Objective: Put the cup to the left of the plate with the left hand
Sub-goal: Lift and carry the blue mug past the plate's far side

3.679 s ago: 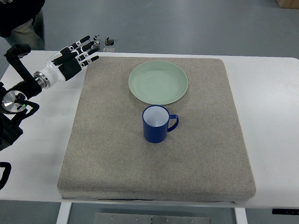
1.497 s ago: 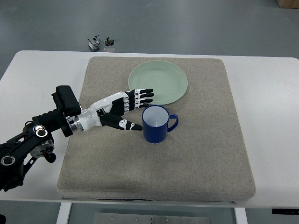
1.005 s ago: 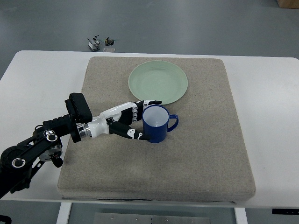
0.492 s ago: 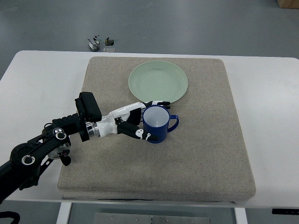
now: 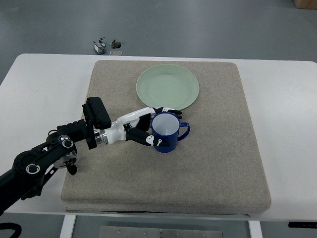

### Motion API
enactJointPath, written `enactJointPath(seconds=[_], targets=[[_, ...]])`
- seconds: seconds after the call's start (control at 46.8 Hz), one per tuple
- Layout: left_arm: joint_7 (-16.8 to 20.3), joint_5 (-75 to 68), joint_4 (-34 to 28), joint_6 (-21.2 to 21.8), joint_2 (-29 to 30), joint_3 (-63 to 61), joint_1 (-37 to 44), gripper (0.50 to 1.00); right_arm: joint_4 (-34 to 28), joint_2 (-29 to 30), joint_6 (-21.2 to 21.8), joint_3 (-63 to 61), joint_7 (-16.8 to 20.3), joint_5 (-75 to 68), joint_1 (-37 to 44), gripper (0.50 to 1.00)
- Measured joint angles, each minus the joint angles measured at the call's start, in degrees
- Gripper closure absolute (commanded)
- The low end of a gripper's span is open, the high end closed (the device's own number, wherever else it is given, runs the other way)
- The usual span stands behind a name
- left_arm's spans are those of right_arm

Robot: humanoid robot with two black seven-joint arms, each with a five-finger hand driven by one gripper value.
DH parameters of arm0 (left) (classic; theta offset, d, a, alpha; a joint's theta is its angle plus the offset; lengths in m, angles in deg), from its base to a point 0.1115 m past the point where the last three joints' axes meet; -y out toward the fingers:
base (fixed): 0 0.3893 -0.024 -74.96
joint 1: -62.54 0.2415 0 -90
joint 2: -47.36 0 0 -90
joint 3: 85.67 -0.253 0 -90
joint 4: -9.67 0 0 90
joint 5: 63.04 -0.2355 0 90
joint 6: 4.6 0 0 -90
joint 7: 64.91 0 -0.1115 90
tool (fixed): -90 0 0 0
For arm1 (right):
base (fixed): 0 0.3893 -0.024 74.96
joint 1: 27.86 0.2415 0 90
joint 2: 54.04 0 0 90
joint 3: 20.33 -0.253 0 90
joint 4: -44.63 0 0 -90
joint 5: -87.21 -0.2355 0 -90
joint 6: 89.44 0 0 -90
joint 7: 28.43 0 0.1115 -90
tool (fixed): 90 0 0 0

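Cup (image 5: pixel 168 133) on mat (image 5: pixel 218 148), just before plate (image 5: pixel 168 88); left hand (image 5: pixel 143 130) around it.

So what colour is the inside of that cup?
White inside, dark blue outside; the cup shows this plainly in the top view.

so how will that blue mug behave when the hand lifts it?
The blue mug with the white interior looks rigid, so likely no flex under the left hand. Its glossy wall may be slippery. The side handle could tilt it slightly. It looks empty, so nothing should spill.
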State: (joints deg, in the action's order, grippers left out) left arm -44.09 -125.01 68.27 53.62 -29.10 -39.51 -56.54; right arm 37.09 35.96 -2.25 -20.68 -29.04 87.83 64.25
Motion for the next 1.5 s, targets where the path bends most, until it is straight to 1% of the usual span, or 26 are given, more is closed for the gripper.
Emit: enactJointPath(seconds=[0.064, 0.15, 0.193, 0.278, 0.364, 0.684, 0.834, 1.005, 1.155, 1.497], targets=[[0.00, -0.05, 0.00, 0.04, 0.00, 0.00, -0.01, 0.763, 0.00, 0.00, 0.00, 0.00, 0.00, 0.00, 0.00, 0.566], [0.00, -0.31, 0.01, 0.05, 0.00, -0.01, -0.01, 0.834, 0.04, 0.00, 0.00, 0.00, 0.00, 0.00, 0.00, 0.566], [0.01, -0.45, 0.02, 0.10, 0.00, -0.01, -0.01, 0.855, 0.04, 0.00, 0.00, 0.00, 0.00, 0.00, 0.00, 0.566], [0.01, -0.71, 0.06, 0.83, 0.02, -0.01, -0.10, 0.943, 0.04, 0.00, 0.00, 0.00, 0.00, 0.00, 0.00, 0.566], [0.07, -0.87, 0.19, 1.24, 0.08, -0.01, -0.11, 1.000, 0.03, 0.00, 0.00, 0.00, 0.00, 0.00, 0.00, 0.566], [0.19, -0.16, 2.01, 1.45, 0.58, 1.58, -1.13, 1.000, 0.03, 0.00, 0.00, 0.00, 0.00, 0.00, 0.00, 0.566], [0.24, -0.04, 2.37, 1.98, 1.40, 6.92, -1.78, 1.000, 0.01, 0.00, 0.00, 0.00, -0.01, 0.00, 0.00, 0.566], [0.23, 0.31, 1.44, 2.16, 3.54, 13.70, -2.30, 1.000, 0.04, 0.00, 0.00, 0.00, 0.00, 0.00, -0.01, 0.566], [0.19, 0.50, -1.04, 2.53, 4.47, 17.78, -2.32, 1.000, 0.02, 0.00, 0.00, 0.00, 0.00, 0.00, 0.00, 0.566], [0.58, 0.61, -8.82, 9.95, 4.79, 18.49, -2.41, 1.000, 0.04, 0.00, 0.00, 0.00, 0.00, 0.00, 0.00, 0.566]])
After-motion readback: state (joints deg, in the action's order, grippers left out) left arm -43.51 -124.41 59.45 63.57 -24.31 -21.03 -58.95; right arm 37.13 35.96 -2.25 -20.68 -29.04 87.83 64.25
